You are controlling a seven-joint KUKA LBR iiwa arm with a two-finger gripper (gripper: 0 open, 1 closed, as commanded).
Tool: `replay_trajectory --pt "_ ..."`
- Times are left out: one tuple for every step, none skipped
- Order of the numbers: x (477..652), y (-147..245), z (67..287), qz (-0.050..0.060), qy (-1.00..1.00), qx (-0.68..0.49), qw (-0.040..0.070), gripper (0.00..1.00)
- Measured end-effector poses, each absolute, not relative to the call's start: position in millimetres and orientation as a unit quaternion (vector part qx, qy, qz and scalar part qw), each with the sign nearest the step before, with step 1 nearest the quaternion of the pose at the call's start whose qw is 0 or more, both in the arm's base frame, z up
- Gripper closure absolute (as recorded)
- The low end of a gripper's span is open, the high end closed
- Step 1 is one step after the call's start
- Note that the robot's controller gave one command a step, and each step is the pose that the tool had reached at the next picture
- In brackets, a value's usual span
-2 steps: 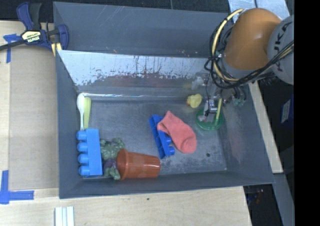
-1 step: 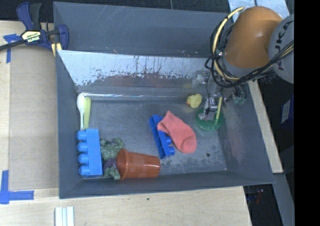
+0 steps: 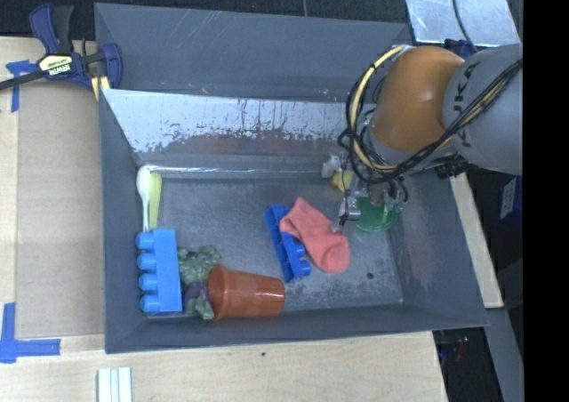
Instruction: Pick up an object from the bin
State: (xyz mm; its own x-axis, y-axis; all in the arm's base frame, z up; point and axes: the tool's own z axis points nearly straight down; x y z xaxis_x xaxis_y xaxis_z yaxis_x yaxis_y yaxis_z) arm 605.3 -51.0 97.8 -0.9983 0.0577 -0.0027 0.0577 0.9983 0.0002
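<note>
My gripper [image 3: 348, 212] hangs low at the bin's right side, beneath the orange wrist cover. Its tip is at the upper right edge of a pink sock [image 3: 316, 238], which lies draped over a blue toothed block [image 3: 286, 245]. A green translucent thing [image 3: 377, 215] lies just right of the gripper, touching or nearly touching it. A small yellow thing [image 3: 341, 180] peeks out just above the gripper.
At the bin's front left lie a blue building block [image 3: 158, 272], a green camouflage toy [image 3: 197, 267] and a brown-red cup [image 3: 246, 293] on its side. A white-and-yellow spoon-like tool [image 3: 148, 194] lies by the left wall.
</note>
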Motion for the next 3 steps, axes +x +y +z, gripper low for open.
replay_trajectory --pt "590.1 -26.5 86.3 -0.001 0.998 0.062 0.006 0.0" --pt "575.8 5.5 80.2 0.0 0.998 0.065 0.003 0.0" --pt "573.9 -15.0 71.9 -0.001 0.997 0.08 0.006 1.0"
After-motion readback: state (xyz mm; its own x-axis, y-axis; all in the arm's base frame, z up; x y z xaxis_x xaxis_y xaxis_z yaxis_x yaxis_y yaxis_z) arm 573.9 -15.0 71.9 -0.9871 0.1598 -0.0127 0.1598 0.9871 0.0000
